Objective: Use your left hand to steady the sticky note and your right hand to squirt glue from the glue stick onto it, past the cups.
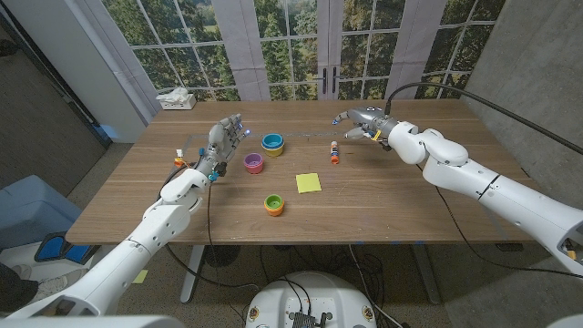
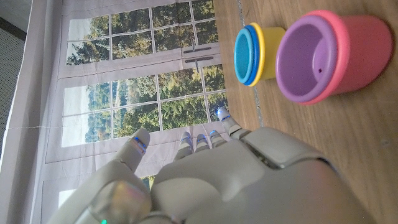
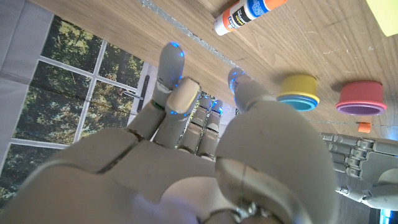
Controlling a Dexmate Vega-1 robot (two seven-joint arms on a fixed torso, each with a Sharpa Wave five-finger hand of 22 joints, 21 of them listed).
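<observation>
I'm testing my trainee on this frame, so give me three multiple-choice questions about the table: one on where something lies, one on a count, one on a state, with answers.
1. Where does the yellow sticky note lie relative to the glue stick?
A. Nearer the robot than the glue stick
B. Behind the glue stick, toward the windows
C. Inside a cup

2. How many cup groups stand on the table?
A. One
B. Three
C. Five

3. What is the right hand doing?
A. Gripping the glue stick
B. Pressing on the sticky note
C. Holding nothing, raised above the table beyond the glue stick

Answers: 1 A, the head view shows the note toward the table's near edge. 2 B, the blue-and-yellow cup, the purple-and-pink cup and the green-and-orange cup. 3 C, the glue stick lies alone on the wood, apart from the hand.
</observation>
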